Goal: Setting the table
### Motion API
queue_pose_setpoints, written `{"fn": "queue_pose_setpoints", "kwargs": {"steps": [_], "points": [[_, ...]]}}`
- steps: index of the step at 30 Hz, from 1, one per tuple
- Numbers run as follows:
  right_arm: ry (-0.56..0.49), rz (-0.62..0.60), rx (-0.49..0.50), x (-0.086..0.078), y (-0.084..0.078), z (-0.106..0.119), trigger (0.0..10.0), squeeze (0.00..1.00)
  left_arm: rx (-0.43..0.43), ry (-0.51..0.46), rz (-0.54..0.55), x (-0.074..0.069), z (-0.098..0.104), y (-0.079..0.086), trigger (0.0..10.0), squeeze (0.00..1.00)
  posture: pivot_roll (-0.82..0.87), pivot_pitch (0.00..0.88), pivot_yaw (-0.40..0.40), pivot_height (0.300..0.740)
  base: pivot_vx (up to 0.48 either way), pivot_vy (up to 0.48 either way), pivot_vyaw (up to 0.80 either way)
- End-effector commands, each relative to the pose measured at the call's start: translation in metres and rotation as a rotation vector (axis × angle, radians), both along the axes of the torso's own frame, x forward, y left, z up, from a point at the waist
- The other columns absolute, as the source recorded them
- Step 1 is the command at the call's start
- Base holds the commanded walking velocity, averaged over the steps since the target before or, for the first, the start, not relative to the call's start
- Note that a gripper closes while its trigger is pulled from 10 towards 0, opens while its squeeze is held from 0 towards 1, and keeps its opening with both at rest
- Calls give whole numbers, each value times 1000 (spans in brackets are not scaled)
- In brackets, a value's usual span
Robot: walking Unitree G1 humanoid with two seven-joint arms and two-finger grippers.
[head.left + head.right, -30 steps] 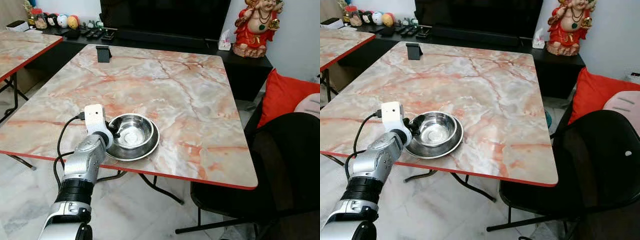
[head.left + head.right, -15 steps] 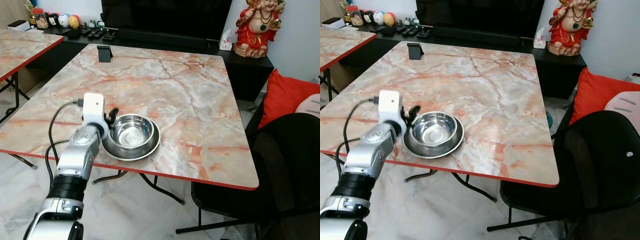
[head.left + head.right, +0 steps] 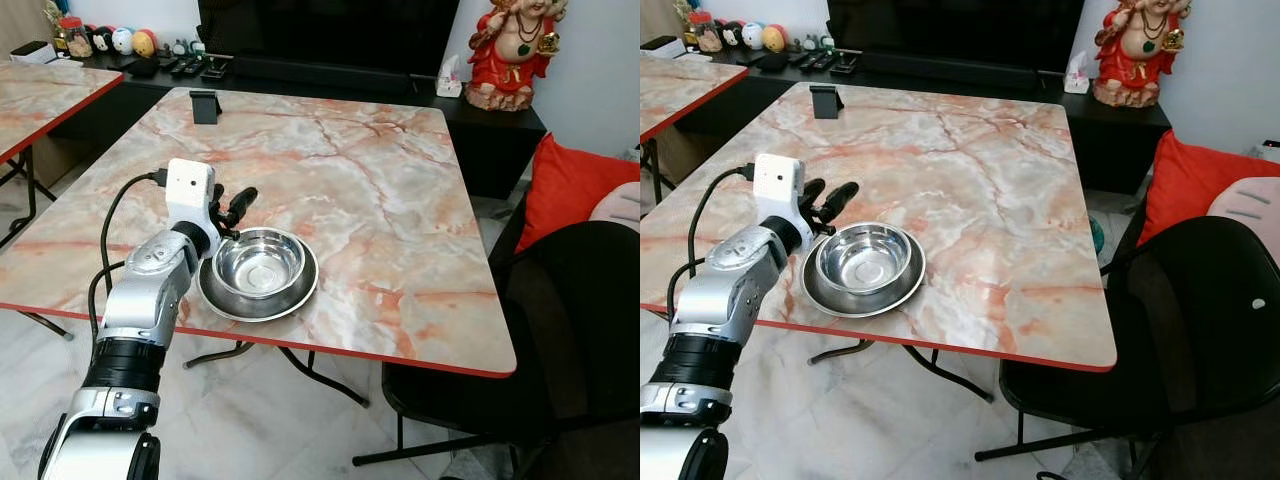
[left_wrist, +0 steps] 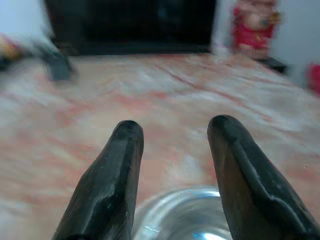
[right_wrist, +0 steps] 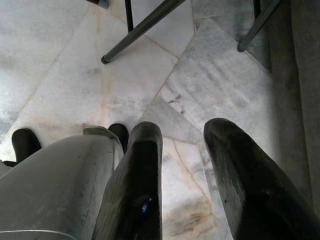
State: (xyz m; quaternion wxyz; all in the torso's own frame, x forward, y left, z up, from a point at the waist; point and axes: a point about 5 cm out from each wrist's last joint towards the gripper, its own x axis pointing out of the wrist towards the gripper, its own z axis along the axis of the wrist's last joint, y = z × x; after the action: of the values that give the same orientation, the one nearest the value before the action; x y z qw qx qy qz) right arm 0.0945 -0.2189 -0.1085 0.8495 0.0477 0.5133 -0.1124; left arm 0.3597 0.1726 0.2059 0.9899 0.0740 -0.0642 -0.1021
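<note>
A steel bowl is seen resting upright in a wider, shallow steel dish on the marble-patterned bench, near the front edge on the robot's left side, empty and well apart from the small black stand at the far edge. The left tool is held just above the bowl's far-left rim, its two black fingers spread apart with nothing between them; in the left wrist view the bowl's shiny rim lies below the gap. The right tool hangs beside the robot's body over the tiled floor, fingers parted and empty.

The bowl is judged to be light, rigid and not fragile — but its polished metal is likely slippery, and its lip is narrow. A hold is best taken across the rim, one finger inside the wall and one outside under the lip, where the edge is stiffest. A pinch on the narrow lip alone could slide off, and a nudge may send the bowl and dish skating across the smooth bench — the front edge is close.
</note>
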Motion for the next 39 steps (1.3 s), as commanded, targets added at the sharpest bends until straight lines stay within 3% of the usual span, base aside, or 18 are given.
{"fn": "queue_pose_setpoints", "kwargs": {"steps": [1,3,5,7,8,12,17,24,30,39], "points": [[-4,-14,1,-1,-1,0,10000,0,70,-68,51,-5,-3,-4,10000,0,124,0,-66,728,0,0,0],[-5,-17,0,-1,-1,0,10000,0,56,-86,60,-9,-6,-7,10000,0,122,0,-67,728,0,0,0],[-7,-21,-3,-1,-1,0,10000,0,171,-120,-25,-19,-20,-21,10000,0,125,0,-72,728,0,0,0],[-8,-23,-5,-1,-1,0,10000,0,194,-124,-58,-23,-24,-27,10000,0,127,0,-74,728,0,0,0],[-9,-26,-8,-2,-2,0,10000,0,138,-123,-85,-30,-30,-33,10000,0,123,0,-70,728,0,0,0],[-12,-33,-8,-3,-2,0,10000,0,125,-125,-84,-34,-36,-37,10000,0,128,0,-79,728,0,0,0],[-2,-15,-20,-4,-5,0,10000,0,165,-118,-94,-35,-45,-46,10000,0,140,0,-97,728,0,0,0],[-2,-23,-24,-6,-5,0,10000,0,62,-109,-131,-36,-45,-66,10000,0,112,0,-83,728,0,0,0],[2,-31,-28,-7,-4,0,10000,0,17,-115,-112,-35,-43,-67,10000,0,104,0,-77,728,0,0,0],[-9,-93,-22,-8,-2,-1,10000,0,48,-106,-154,-28,-44,-73,10000,0,-2,0,-16,728,0,0,0]]}}
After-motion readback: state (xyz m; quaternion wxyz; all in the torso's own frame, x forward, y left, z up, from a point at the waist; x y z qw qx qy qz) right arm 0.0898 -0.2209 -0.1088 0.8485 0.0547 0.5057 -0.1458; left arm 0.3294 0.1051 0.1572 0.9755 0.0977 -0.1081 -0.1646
